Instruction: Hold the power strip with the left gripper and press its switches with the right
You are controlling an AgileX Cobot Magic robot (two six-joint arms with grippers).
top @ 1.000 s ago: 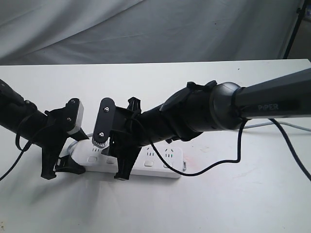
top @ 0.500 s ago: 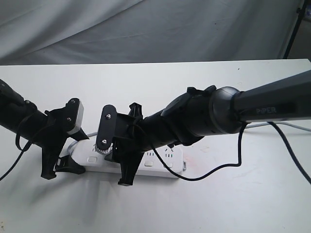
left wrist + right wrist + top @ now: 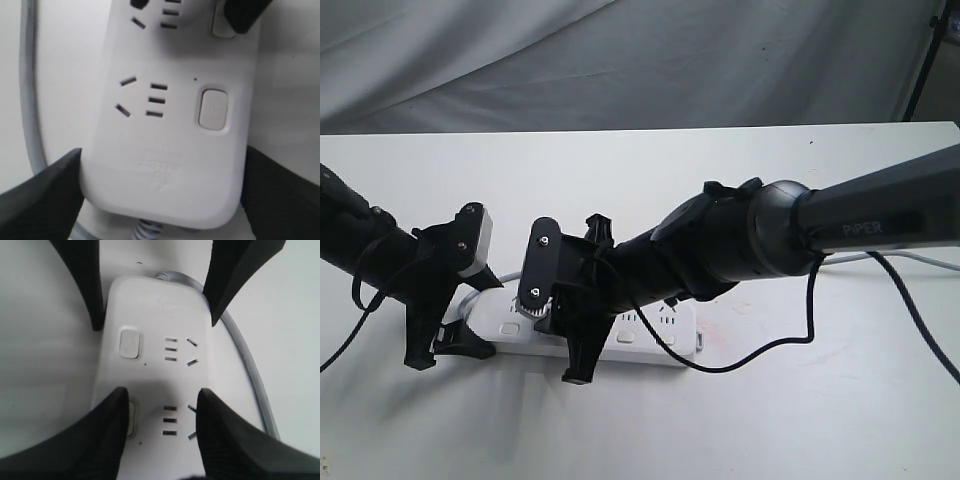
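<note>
The white power strip (image 3: 675,325) lies flat on the white table (image 3: 800,420). My left gripper (image 3: 445,352) is shut on its cord end, black fingers (image 3: 45,195) pressed against both long sides of the strip (image 3: 170,150). The end switch (image 3: 214,109) is uncovered. My right gripper (image 3: 565,345) stands open over the strip beside it. In the right wrist view, one of its fingertips (image 3: 107,435) rests on the second switch (image 3: 131,417) and covers most of it; the other sits over the socket holes. The first switch (image 3: 129,342) shows beyond them. Another switch shows on the strip past the right gripper.
The grey cord (image 3: 30,100) leaves the held end and runs back along the strip's far side (image 3: 250,375). A black cable (image 3: 770,345) from the right arm droops onto the table in front of the strip. Grey cloth (image 3: 620,60) hangs behind the table.
Over the last second my right gripper dropped a little and shifted slightly right onto the strip, then stayed put. The left gripper and the strip have not moved.
</note>
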